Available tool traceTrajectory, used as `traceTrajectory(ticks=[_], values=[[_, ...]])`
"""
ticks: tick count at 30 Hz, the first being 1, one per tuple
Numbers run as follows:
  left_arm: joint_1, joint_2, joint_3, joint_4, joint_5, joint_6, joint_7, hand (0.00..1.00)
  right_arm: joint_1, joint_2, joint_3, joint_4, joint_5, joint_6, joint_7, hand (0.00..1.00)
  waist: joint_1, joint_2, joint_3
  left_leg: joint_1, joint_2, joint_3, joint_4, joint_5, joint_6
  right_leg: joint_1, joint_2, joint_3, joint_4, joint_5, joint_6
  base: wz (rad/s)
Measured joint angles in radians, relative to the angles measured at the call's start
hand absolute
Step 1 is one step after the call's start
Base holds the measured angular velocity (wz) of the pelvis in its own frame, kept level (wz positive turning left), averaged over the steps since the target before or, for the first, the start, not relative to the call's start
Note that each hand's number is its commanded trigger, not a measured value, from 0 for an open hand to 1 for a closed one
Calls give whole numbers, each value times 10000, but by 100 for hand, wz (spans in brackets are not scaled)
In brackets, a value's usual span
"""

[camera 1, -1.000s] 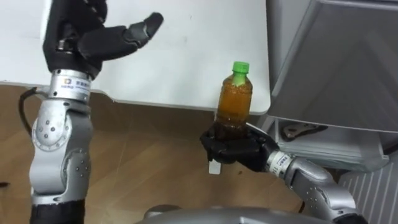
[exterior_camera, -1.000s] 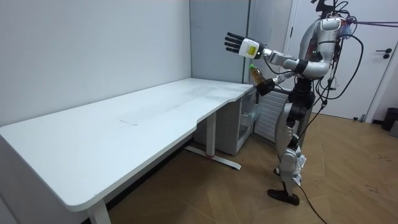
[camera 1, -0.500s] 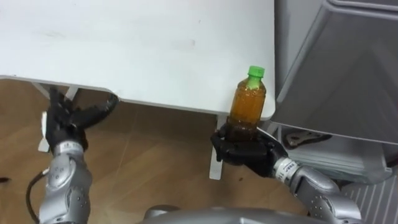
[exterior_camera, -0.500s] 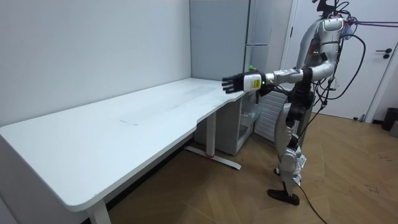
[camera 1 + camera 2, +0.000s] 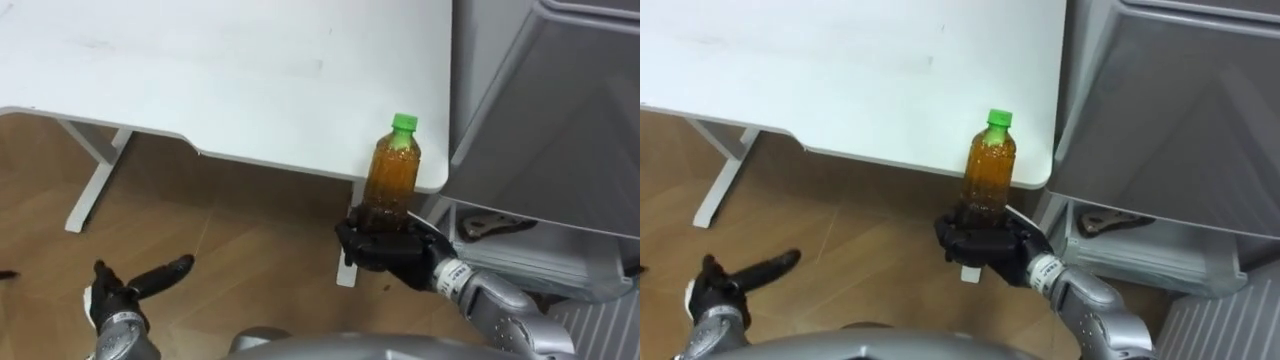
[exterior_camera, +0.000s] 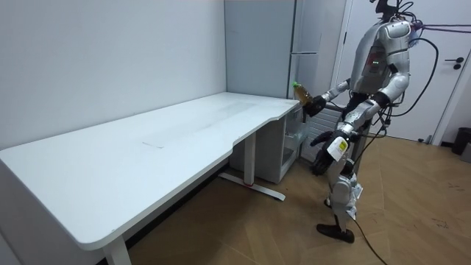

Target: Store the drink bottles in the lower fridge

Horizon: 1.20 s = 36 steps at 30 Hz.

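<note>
The bottle [image 5: 391,178] stands upright in the right hand [image 5: 385,245], before the surface's [image 5: 200,70] near corner and just left of the fridge [image 5: 560,110]. The left hand [image 5: 125,290] hangs low at lower left, over the floor [image 5: 250,230], well apart from the bottle.

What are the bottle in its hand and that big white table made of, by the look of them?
The bottle looks like clear plastic: its amber contents show through, and its green cap seems plastic too. The table has a smooth, matt white top, probably laminated board; its leg looks like white-painted metal.
</note>
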Motion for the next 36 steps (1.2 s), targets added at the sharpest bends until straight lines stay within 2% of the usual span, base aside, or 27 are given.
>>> traceTrajectory(ticks=[2,5,7,12,16,21,23,27,28,32,36], values=[[-214,96,-180,1335,32,9,-191,0,-13,13,73,13,214,0,-23,100,35,15,1,14,-6,7,-33,1,1,73,-1,1,-5,0,0,0],[-237,73,-187,2343,113,257,-633,0,15,21,71,71,172,1,-134,100,-36,7,7,95,6,59,-82,1,0,74,6,4,-7,1,2,-3],[-143,28,-232,2608,407,452,-859,0,4,0,45,128,150,17,-180,100,-69,7,15,97,10,59,-127,1,-1,76,7,-17,-6,2,3,2],[-173,-8,-1075,2829,1755,630,-1278,0,-41,23,120,734,163,18,-290,100,-138,13,56,90,10,18,-226,0,-2,68,15,-71,-3,3,4,1],[-364,-11,-1335,2825,3117,785,-1755,0,-38,-11,193,1176,164,-43,-481,100,-593,12,85,-26,0,-80,-174,-2,-3,32,19,-107,-7,3,5,7],[-668,3,-1567,2823,3965,831,-1979,0,-72,48,237,1761,233,-452,-618,100,-1052,6,77,-30,-1,-75,-132,1,-2,37,26,-68,2,4,4,-1],[-758,6,-1703,2827,4086,824,-2019,0,-164,68,231,2263,227,-865,-652,100,-1229,-25,54,-21,-3,-51,-105,1,-2,37,25,-38,7,7,0,-2],[-910,33,-1717,2891,4913,787,-2190,0,-214,46,150,2945,330,-1118,-892,100,-1446,-56,36,-20,-2,-37,-68,2,-2,47,26,-16,12,13,-6,-2],[-913,42,-1737,2900,4928,789,-2210,0,-229,62,104,3263,602,-1091,-1155,100,-1515,-56,35,-21,-1,-16,-67,2,-1,34,27,7,9,15,-8,-5],[-933,35,-1923,2896,4914,786,-2186,0,-327,78,-154,4943,1391,-668,-2447,100,-1435,-32,-2,-65,-7,63,-88,3,0,-55,37,186,-2,10,-1,-6],[-934,-9,-1953,2932,4922,751,-2170,0,-328,125,-403,5432,2223,-682,-3179,100,-1502,66,12,-118,0,156,-74,7,1,-158,40,208,-3,11,-2,-6]])
